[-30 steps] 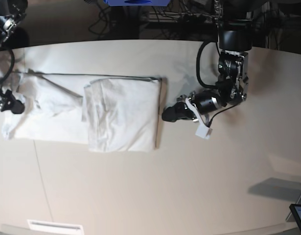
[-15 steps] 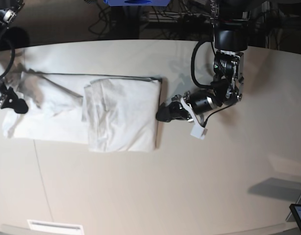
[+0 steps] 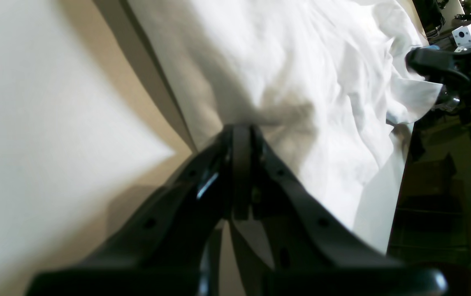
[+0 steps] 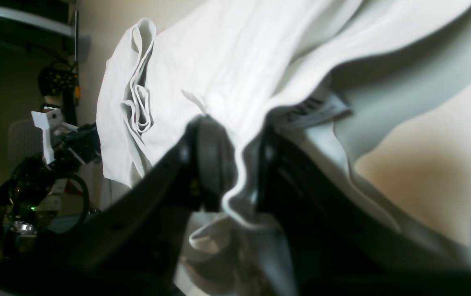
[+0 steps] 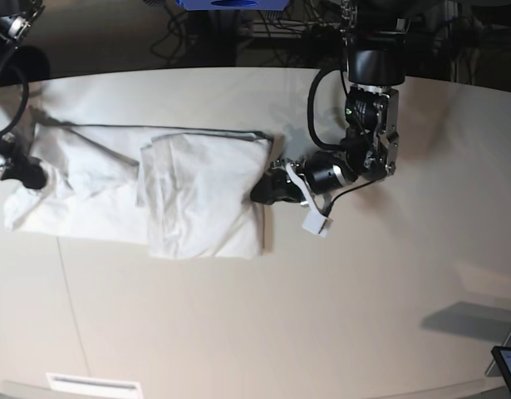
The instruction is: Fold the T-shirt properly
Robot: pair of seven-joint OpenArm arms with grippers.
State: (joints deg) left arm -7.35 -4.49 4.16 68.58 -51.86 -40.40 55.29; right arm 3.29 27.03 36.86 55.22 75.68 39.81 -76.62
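your right hand (image 4: 239,164) grips the shirt (image 5: 201,195) edge, seemingly by the collar. left hand (image 3: 241,135) is closed against the fold. lift slowly, keeping layers together.

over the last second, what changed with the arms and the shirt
The left gripper, shut, slid toward the folded end of the T-shirt and now presses its edge, nudging it in. The right gripper closed on the far end of the cloth; that end has bunched a little. The double fold in the middle and the table look the same.
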